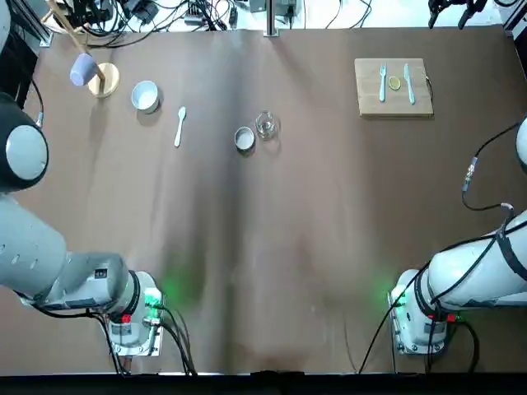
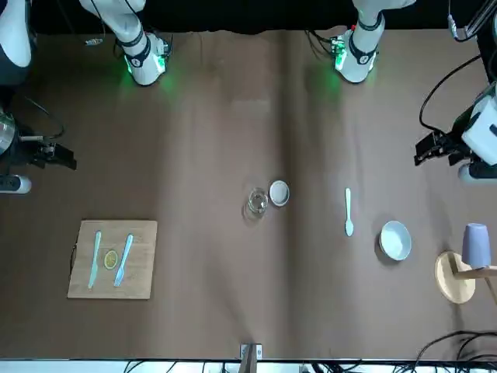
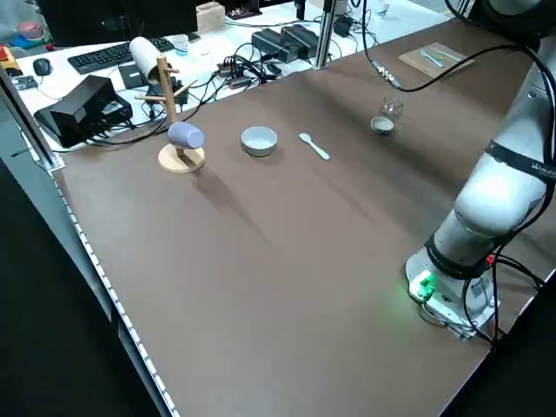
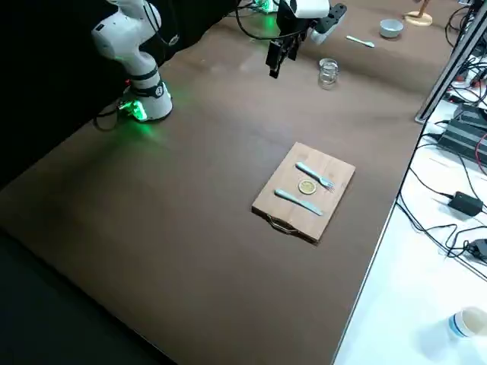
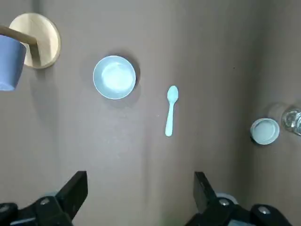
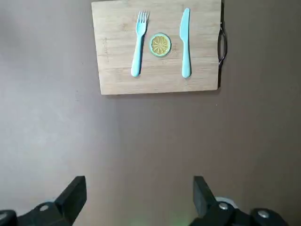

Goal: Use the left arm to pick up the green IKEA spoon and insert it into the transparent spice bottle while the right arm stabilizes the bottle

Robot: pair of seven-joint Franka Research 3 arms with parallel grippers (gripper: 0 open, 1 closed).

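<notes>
Looking from the robot's edge of the table outward, we find both arms raised and the task at its starting stage. The left gripper [image 5: 141, 174] is above the left side of the table, its two fingers spread with nothing between them. The right gripper [image 6: 140, 179] is on the right side, its fingers likewise apart and free of any load.

Farther out, we see the grey round cap [image 1: 244, 138] just beside the transparent spice bottle [image 1: 265, 125], on its left and slightly nearer the robot. The bottle stands upright, untouched, with no spoon in it. To the left of the cap, the green IKEA spoon [image 1: 180, 127] lies flat on the table [image 1: 329, 214], its oval end pointing away from the robot. Beyond it and farther left, we note the bowl [image 1: 145, 97], then a wooden stand [image 1: 106, 81] bearing a blue cup [image 1: 83, 70]. On the far right lies a cutting board [image 1: 370, 99] with a fork [image 1: 382, 84], a lemon slice [image 1: 394, 83] and a knife [image 1: 409, 85].

We judge that every step remains: steadying the bottle, grasping the spoon, raising and turning it, then inserting it. The light bottle could tip if the spoon catches its rim.
</notes>
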